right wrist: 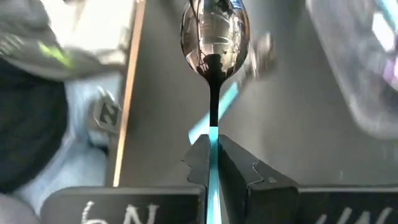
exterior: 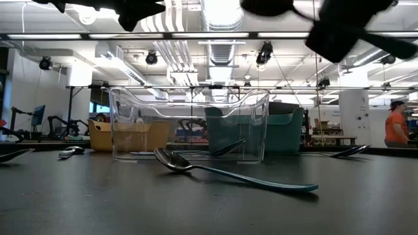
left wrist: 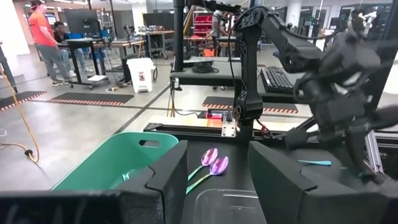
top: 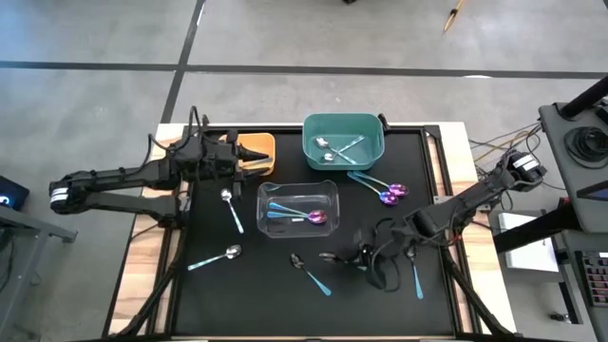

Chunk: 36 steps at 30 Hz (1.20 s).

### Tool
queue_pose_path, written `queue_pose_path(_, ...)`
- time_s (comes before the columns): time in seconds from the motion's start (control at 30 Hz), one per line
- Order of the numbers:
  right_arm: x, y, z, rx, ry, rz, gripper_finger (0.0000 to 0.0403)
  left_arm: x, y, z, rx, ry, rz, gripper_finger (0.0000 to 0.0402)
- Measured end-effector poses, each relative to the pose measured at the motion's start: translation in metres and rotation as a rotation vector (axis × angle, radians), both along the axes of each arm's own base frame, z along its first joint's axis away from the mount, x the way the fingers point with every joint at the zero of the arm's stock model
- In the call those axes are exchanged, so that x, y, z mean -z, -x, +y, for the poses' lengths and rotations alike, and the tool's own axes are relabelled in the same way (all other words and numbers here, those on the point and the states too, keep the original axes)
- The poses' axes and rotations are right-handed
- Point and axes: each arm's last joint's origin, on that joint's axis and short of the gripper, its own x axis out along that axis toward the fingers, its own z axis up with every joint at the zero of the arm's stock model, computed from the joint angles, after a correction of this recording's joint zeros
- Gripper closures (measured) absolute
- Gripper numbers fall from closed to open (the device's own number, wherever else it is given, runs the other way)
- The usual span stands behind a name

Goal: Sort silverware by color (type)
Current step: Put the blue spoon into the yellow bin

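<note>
My right gripper is shut on a dark-bowled spoon with a teal handle, above the black mat's near right part. My left gripper hangs open and level over the orange bin, holding nothing. Two silver spoons, a dark spoon and a teal-handled one lie flat on the mat. Purple spoons lie beside the teal bin. That bin holds silver spoons. The clear bin holds two purple ones. My right gripper pinches the spoon's thin teal handle between its two fingers. The handle runs out ahead along the fingers, with the dark bowl foremost. The gripper slants down from the table's right side. The spoon is lifted clear of the mat.
The three bins stand across the mat's far half, the clear one nearest the middle. The dark spoon lies in front of it. Cables and a wooden border edge the mat. A person stands in the room behind.
</note>
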Motion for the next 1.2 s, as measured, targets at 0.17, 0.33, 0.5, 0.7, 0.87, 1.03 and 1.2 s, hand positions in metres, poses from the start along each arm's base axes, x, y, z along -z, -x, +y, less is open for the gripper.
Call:
queue_pose_path(0.17,-0.007,-0.009,-0.008,-0.044,0.05,-0.107,0.0391,0.003,-0.004,0.001,0.0,0.004,0.017,0.0251)
queue_pose_path(0.33,-0.01,-0.019,-0.021,-0.089,0.094,-0.188,0.0391,0.005,-0.006,0.001,-0.001,0.005,0.022,0.0251)
queue_pose_path(0.5,-0.019,-0.028,-0.037,-0.146,0.17,-0.328,0.0391,0.005,-0.006,0.001,0.0,0.005,0.022,0.0251)
queue_pose_path(0.7,-0.033,-0.038,-0.058,-0.195,0.325,-0.531,0.0391,0.005,-0.007,0.001,0.031,0.006,0.025,0.0251)
queue_pose_path(0.87,-0.046,-0.046,-0.073,-0.283,0.407,-0.76,0.0391,0.003,-0.007,-0.001,0.095,-0.011,0.0,0.0251)
queue_pose_path(1.03,-0.048,-0.055,-0.087,-0.364,0.416,-0.907,0.0391,0.001,-0.01,-0.006,0.214,-0.038,-0.03,0.0251)
queue_pose_path(1.2,-0.036,-0.068,-0.098,-0.325,0.417,-0.903,0.0391,0.006,-0.025,-0.01,0.335,-0.068,-0.051,0.0251)
